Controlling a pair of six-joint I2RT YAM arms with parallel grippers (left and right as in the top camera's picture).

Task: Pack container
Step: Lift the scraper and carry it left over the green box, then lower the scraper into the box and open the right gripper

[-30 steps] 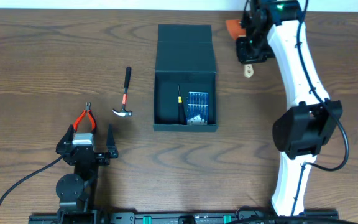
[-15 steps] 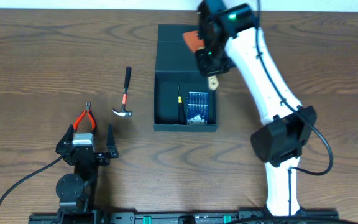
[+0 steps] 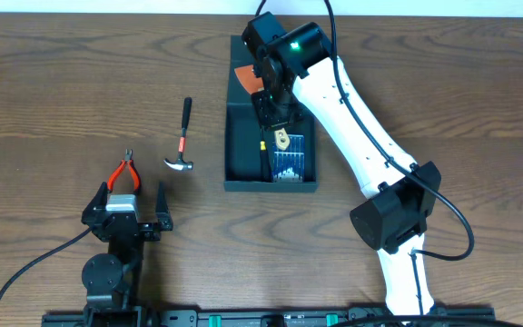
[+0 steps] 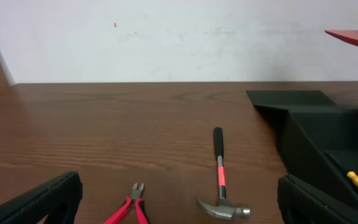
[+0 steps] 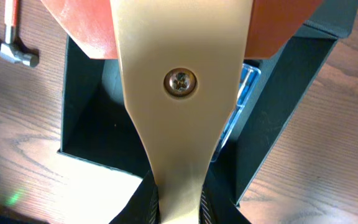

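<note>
- Overhead: I see the container [image 3: 243, 150] lying open on the table. The right gripper [image 3: 271, 107] hangs over it, clamped on a tan-handled tool [image 3: 281, 139] with an orange blade. The hammer [image 3: 182, 141] and pliers [image 3: 125, 173] lie left of the container.
- Left wrist: the left gripper [image 4: 179, 186] has its jaws wide apart, with nothing between them. The container is ahead to the right.
- Right wrist: the fingers [image 5: 146, 200] pinch the tan handle directly above the container's open compartment.
</note>
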